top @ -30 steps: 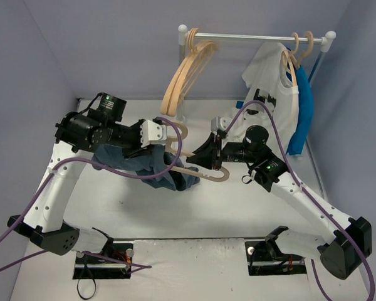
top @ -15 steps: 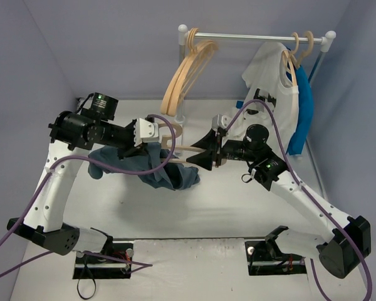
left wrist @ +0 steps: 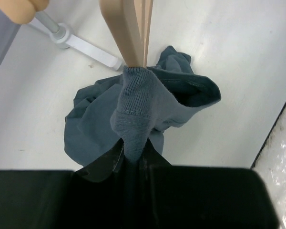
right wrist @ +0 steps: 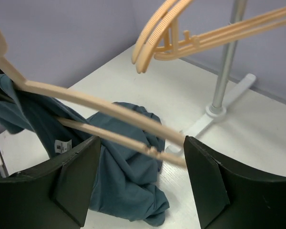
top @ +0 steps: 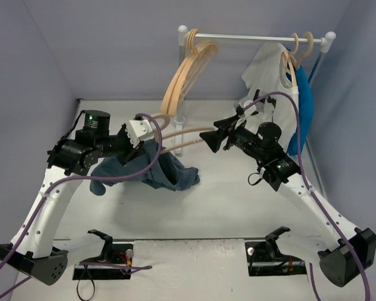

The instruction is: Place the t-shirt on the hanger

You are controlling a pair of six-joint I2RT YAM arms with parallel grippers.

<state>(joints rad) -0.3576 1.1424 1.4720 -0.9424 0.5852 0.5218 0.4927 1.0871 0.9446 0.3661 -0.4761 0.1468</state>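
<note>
Slate-blue t-shirt (left wrist: 148, 102) collar clamped in my left gripper (left wrist: 133, 152), forearm angled downward, pointing three o'clock; right gripper (right wrist: 142, 145) points nine o'clock, jaws apart astride the hanger (right wrist: 86, 98).

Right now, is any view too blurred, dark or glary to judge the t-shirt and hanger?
Top external: even light, no glare, a soft shadow on the table under the t-shirt. Left wrist: ribbed collar sharp, hanger near the lens slightly soft, jaws a featureless black. Right wrist: hanger arms clear, jaws dark in the foreground.
</note>
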